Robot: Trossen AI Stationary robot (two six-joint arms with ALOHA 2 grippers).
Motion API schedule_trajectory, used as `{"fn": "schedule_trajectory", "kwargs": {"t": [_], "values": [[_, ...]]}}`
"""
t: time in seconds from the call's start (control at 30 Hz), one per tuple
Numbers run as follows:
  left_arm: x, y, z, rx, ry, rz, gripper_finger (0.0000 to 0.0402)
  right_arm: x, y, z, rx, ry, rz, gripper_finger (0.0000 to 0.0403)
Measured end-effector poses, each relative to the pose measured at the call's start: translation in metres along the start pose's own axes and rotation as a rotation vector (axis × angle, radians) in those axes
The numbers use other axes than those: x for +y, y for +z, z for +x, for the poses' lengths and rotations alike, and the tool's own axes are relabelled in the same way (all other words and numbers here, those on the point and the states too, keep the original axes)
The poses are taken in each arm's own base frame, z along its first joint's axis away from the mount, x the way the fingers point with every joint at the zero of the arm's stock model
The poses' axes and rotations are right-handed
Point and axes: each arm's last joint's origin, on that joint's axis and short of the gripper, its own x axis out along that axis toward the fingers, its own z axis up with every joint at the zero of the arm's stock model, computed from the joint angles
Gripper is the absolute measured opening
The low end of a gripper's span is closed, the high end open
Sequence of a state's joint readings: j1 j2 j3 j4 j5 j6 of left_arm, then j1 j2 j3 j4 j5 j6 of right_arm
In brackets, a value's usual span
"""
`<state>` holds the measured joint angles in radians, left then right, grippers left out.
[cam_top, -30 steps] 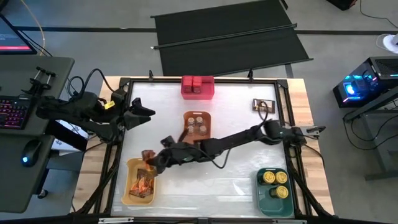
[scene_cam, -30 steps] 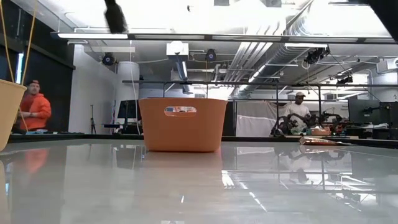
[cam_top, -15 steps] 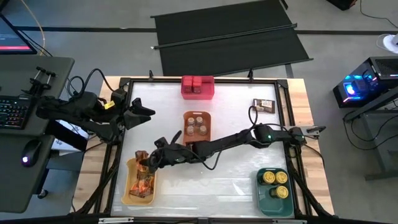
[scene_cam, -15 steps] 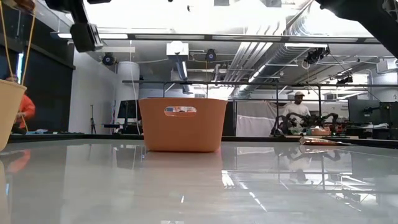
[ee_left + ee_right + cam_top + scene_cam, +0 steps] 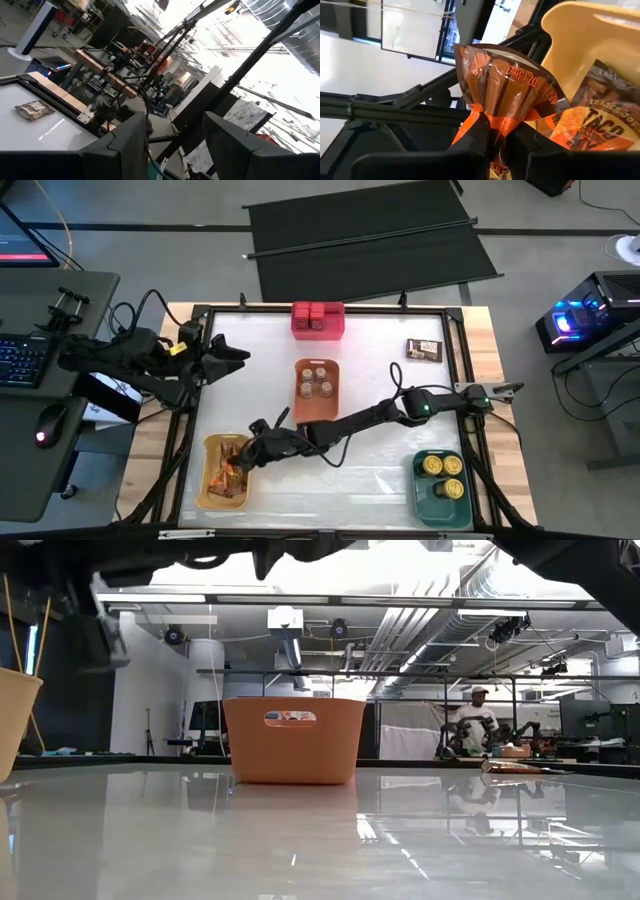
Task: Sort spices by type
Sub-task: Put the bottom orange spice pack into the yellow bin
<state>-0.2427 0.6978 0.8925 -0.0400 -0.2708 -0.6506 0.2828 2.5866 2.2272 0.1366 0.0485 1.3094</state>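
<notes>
My right gripper [image 5: 244, 459] reaches across the table and is shut on an orange-brown printed packet [image 5: 505, 85] over the yellow bin [image 5: 206, 498] at the near left. More packets [image 5: 590, 125] lie in that bin. Another packet [image 5: 424, 349] lies flat on the table at the far right and also shows in the left wrist view [image 5: 34, 109]. My left gripper [image 5: 236, 352] is open and empty, raised at the table's left edge. Red boxes sit in the red bin [image 5: 318, 332], pale-lidded jars in the orange bin [image 5: 318, 408], and yellow-topped tins in the green bin [image 5: 425, 498]. My right gripper pinches the packet's gathered end [image 5: 492, 124] between its two fingers. The foil bunches into folds at the pinch and fans out beyond the fingertips. The packet is over the yellow bin's inside; whether it touches the packets below, I cannot tell.
The orange bin [image 5: 292, 740] stands mid-table and the yellow bin's wall [image 5: 15, 720] shows at the low view's left edge. A black frame runs around the white table top. A person [image 5: 475, 725] stands in the room far behind the table.
My right gripper has carried the packet toward the table's near edge and down, from beside the yellow bin's far end to over its inside. It has stayed shut on the packet.
</notes>
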Motion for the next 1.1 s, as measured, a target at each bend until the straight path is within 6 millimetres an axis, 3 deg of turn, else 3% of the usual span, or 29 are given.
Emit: {"fn": "schedule_trajectory", "kwargs": {"t": [0.2, 0.5, 0.63, 0.73, 0.83, 0.93, 1.03, 1.1], "values": [[0.000, 0.000, 0.000, -0.003, 0.005, -0.012, 0.0188, -0.008, -0.003, 0.005, -0.007, 0.023, -0.011, 0.0070], [0.001, 0.000, 0.000, -0.019, 0.025, -0.026, 0.0188, -0.001, -0.006, 0.004, 0.016, 0.101, -0.113, 0.0240], [0.001, 0.000, 0.000, -0.019, 0.025, -0.018, 0.0188, 0.000, -0.008, 0.004, 0.070, 0.122, -0.141, 0.0290], [0.001, 0.001, 0.000, -0.021, 0.029, -0.010, 0.0188, 0.004, -0.008, 0.004, 0.107, 0.114, -0.121, 0.0301], [0.001, 0.001, 0.000, -0.034, 0.046, -0.010, 0.0188, 0.003, -0.003, 0.003, 0.107, -0.016, 0.041, 0.0302], [0.002, 0.001, 0.000, -0.037, 0.049, -0.010, 0.0188, 0.006, 0.009, 0.001, 0.082, -0.097, 0.043, 0.0303], [0.001, 0.001, 0.000, -0.038, 0.049, -0.011, 0.0188, 0.021, 0.020, 0.001, 0.018, 0.053, -0.061, 0.0303], [0.002, 0.001, 0.000, -0.037, 0.050, -0.010, 0.0188, 0.025, 0.023, -0.001, 0.018, 0.067, 0.021, 0.0303]]}}
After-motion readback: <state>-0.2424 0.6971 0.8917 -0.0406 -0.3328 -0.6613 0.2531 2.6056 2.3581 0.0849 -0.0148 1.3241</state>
